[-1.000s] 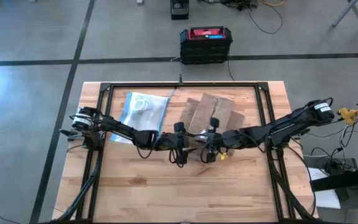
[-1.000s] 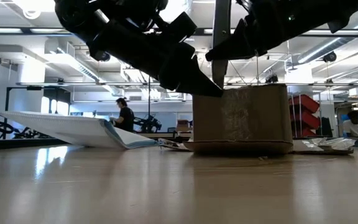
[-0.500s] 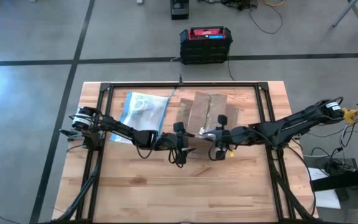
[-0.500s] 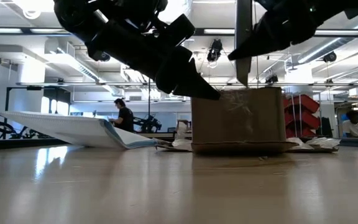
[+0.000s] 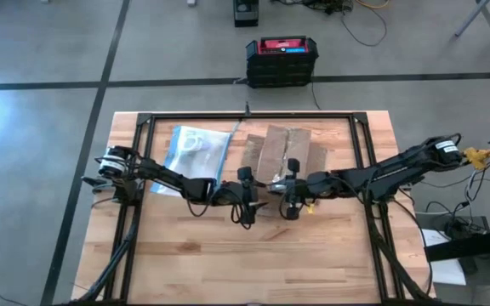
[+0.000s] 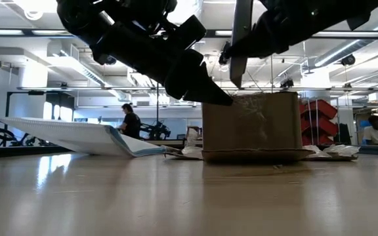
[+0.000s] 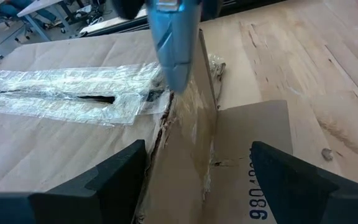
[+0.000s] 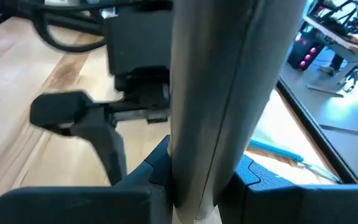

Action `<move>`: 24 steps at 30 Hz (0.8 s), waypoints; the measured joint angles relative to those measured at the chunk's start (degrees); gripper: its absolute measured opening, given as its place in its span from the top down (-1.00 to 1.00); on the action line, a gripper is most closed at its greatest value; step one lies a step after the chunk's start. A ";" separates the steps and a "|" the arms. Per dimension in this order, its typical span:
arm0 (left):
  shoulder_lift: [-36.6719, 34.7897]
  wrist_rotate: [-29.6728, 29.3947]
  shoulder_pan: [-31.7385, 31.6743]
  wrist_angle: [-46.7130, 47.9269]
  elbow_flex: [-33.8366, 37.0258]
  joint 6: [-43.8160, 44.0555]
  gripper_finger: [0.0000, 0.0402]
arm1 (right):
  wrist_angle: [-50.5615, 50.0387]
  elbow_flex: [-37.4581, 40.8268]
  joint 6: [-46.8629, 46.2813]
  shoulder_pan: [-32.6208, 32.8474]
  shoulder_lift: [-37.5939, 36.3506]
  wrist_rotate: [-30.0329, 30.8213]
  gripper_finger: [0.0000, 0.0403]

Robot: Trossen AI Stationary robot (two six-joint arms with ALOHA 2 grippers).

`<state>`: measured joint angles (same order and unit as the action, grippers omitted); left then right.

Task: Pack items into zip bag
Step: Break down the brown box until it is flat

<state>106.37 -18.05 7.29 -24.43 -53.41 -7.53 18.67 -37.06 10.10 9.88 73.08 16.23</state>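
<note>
I see the zip bag [image 5: 196,150] lying flat at upper left of the table [image 5: 228,263], left of the cardboard box [image 5: 281,151]. My right gripper [image 5: 289,201] is clamped on the grey stick tool [image 6: 242,40] at the box's near edge. My left gripper [image 5: 256,197] is spread apart beside it, well right of the bag.

Both dark six-joint arms reach low from the table's outer sides toward its middle, their wrists close together. The left arm's dark two-finger gripper [image 5: 258,202] has its fingers [image 7: 107,183] spread wide apart, with the cardboard box's edge between them. The right arm's dark two-finger gripper [image 5: 288,206] is clamped on a slim grey stick-like tool [image 8: 219,93], held upright.
</note>
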 joint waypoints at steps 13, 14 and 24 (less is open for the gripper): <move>0.00 -0.04 0.00 0.02 0.00 0.52 -0.37 | -0.42 -0.02 -0.01 -1.41 1.40 -1.71 0.72; 0.00 -0.04 -0.02 0.00 0.00 0.48 -0.37 | -1.11 -0.02 -0.03 -1.41 1.04 -1.63 0.72; 0.00 0.01 0.00 0.33 0.39 0.29 -0.37 | -11.58 -0.02 -3.85 -0.73 -4.72 -1.23 0.72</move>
<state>106.37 -18.04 7.29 -24.10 -53.01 -7.24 7.09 -37.08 6.25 9.15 68.36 15.00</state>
